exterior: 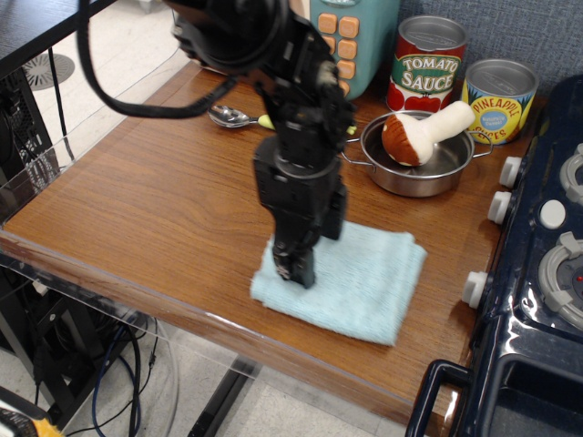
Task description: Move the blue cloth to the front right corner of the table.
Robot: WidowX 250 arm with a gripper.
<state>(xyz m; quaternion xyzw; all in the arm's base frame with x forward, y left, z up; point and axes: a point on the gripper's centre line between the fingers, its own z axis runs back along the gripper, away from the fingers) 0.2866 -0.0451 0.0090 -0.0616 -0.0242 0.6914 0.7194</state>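
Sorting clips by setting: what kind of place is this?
Probably a lab's mock play kitchen: a toy microwave, a toy stove with white knobs and a stuffed mushroom in a pot, on a wooden table.

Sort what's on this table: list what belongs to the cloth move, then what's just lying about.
Belongs to the job: blue cloth, gripper, table.

Lying about: steel pot holding toy mushroom, tomato sauce can, pineapple can, spoon, toy microwave, toy stove.

Two cans [428, 62], one pot [417, 157], one spoon [230, 116], one cloth [351, 280]
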